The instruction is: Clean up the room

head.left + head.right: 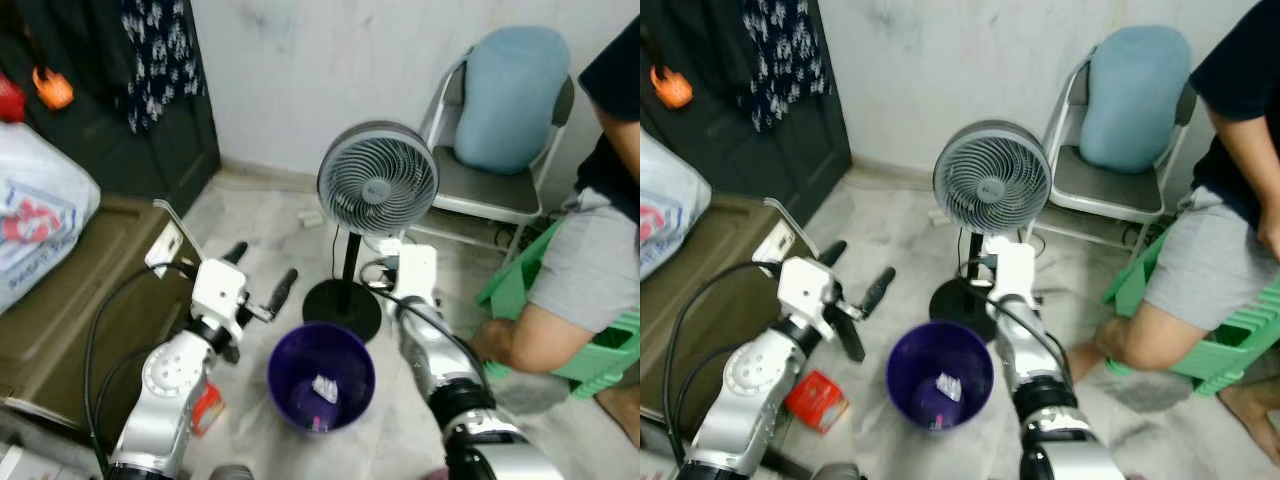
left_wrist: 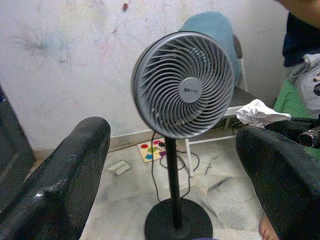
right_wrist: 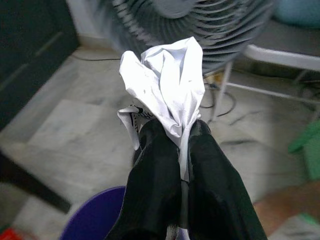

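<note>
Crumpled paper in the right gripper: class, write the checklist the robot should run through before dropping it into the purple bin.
1. Paper held: ok. The right gripper is shut on the crumpled paper.
2. Bin upright and open: ok. The purple bin stands on the floor with a scrap already inside.
3. Gripper over the bin: cannot tell. The rim shows just below the fingers, yet the paper seems nearer the fan.
4. Left gripper out of the way: ok, open, beside the bin.
5. Person clear of the drop: ok, seated to the right.
</note>
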`<state>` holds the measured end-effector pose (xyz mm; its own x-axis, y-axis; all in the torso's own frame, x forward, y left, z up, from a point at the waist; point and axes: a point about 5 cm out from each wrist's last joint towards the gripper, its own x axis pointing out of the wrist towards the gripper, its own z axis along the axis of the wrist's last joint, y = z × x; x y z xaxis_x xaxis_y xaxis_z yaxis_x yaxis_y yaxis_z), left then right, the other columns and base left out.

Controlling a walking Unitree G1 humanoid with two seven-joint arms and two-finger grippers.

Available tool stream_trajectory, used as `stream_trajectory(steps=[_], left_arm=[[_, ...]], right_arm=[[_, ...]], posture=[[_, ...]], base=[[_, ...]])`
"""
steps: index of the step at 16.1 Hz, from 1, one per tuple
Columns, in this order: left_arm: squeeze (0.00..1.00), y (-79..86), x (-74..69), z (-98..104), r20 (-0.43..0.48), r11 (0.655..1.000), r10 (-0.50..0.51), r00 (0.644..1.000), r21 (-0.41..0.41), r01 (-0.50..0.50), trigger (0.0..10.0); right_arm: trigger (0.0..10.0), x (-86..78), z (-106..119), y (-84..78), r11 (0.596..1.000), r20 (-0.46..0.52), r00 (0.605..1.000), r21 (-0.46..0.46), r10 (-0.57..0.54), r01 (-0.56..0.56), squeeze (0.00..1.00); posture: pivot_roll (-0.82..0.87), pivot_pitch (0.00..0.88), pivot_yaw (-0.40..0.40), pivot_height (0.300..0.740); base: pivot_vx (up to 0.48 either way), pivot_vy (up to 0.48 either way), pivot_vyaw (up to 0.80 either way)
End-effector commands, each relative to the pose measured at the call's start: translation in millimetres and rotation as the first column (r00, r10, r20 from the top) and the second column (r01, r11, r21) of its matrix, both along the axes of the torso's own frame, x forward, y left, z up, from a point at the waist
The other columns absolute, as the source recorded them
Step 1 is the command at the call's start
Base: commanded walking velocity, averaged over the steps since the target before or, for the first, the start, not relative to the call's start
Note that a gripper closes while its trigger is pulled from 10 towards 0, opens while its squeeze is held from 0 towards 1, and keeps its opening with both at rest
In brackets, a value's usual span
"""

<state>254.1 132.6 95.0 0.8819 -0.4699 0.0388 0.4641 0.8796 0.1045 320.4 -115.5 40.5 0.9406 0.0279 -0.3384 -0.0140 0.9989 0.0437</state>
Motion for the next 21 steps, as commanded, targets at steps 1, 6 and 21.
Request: stream_trajectory(steps=[1,6,21], left_arm=[[0.0,-0.5,0.8,0.0,0.001,1.0,-0.002,1.0,0.016,0.002,10.0],[0.0,9.1,-15.4,3.4,0.011,0.985,-0.109,0.994,0.137,0.107,10.0],[0.0,46.3,-74.9,23.7,-0.089,0.935,-0.163,0.983,0.305,0.182,10.0]], right_arm=[[10.0,3.6,5.0,5.2,1.0,0.018,1.0,-0.005,0.024,-0.024,0.0],[10.0,-9.7,-16.9,4.1,0.999,-0.106,0.994,-0.023,-0.04,0.038,0.0],[10.0,-12.4,-28.9,17.4,0.99,-0.194,0.971,-0.066,-0.139,0.129,0.0]], posture=[[0.15,0.0,-0.02,0.74],[0.2,0.0,-0.002,0.74],[0.36,0.126,0.127,0.74]], base=[[0.0,0.0,0.0],[0.0,0.0,0.0],[0.0,0.0,0.0]])
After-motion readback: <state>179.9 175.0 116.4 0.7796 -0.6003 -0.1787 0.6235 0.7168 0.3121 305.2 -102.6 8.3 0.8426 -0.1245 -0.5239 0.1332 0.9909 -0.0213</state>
